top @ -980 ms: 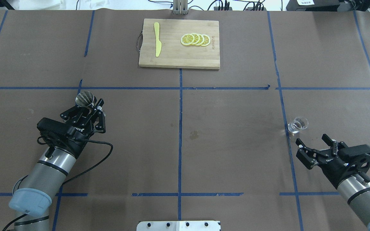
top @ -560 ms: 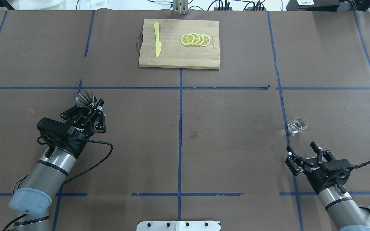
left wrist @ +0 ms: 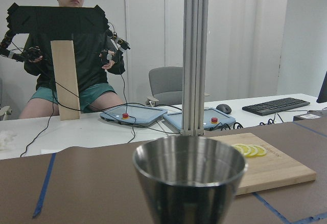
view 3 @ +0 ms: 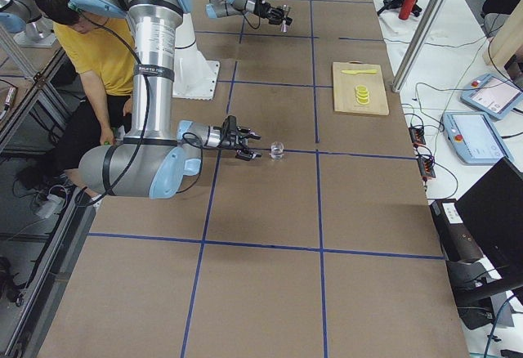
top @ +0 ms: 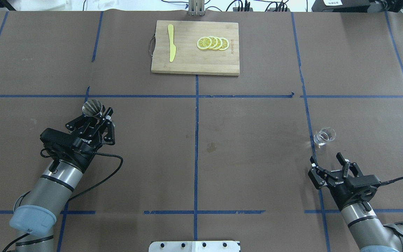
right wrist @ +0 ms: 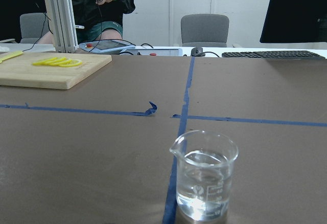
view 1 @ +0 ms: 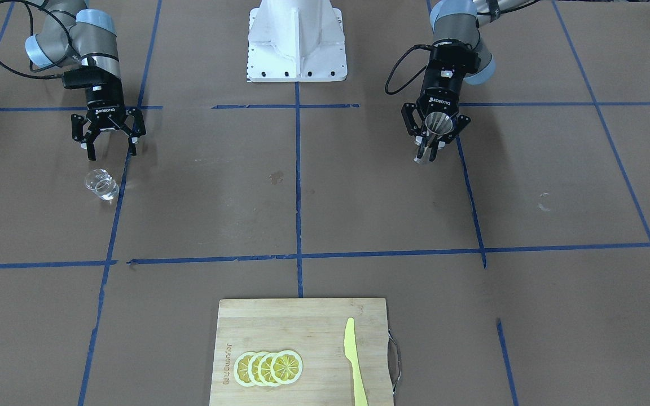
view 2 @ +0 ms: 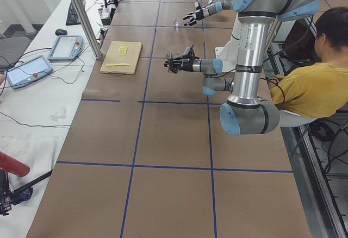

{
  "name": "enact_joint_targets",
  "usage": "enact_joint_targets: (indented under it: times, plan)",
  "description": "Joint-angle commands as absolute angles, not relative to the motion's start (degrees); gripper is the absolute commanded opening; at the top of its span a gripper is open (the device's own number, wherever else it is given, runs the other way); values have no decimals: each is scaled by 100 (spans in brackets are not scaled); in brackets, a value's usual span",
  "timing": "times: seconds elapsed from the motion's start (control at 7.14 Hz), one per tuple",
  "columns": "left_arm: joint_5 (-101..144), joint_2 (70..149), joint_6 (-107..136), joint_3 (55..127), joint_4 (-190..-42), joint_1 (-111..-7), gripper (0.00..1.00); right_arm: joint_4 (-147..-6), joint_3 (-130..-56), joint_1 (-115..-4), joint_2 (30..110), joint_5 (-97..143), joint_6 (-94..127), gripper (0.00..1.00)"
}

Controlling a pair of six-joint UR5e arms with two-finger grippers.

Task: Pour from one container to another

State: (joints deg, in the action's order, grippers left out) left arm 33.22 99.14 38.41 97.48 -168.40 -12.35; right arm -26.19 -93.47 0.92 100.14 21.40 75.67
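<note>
In the left wrist view the bottom edge cuts off the steel jigger point(left wrist: 189, 178) below its upper cone. From overhead, its waist is hidden among the fingers of the left gripper point(top: 96, 117). In the front-facing view the cutting board point(view 1: 313, 321) and the yellow knife point(view 1: 353, 361) lying on it run off the bottom edge. In the exterior left view the glass cup point(view 2: 175, 22), well beyond the cutting board, is too small to show its contents.

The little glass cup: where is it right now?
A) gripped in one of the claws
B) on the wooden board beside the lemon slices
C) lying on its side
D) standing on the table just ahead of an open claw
D: the glass cup stands upright on the table, untouched, just ahead of the open right gripper; the left gripper holds the steel jigger.
</note>
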Motion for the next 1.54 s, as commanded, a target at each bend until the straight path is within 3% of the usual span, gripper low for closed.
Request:
enact_joint_targets:
  times: [0.0,1.4]
  plan:
    - [3322,9914,3841,9756,-16840,-1230,0,-2567,-9221,18,9958,2074,7567,93]
    - [3305,9905,3832,9844,-16840,-1248,0,-2549,-8561,-791,9352,2373,7409,93]
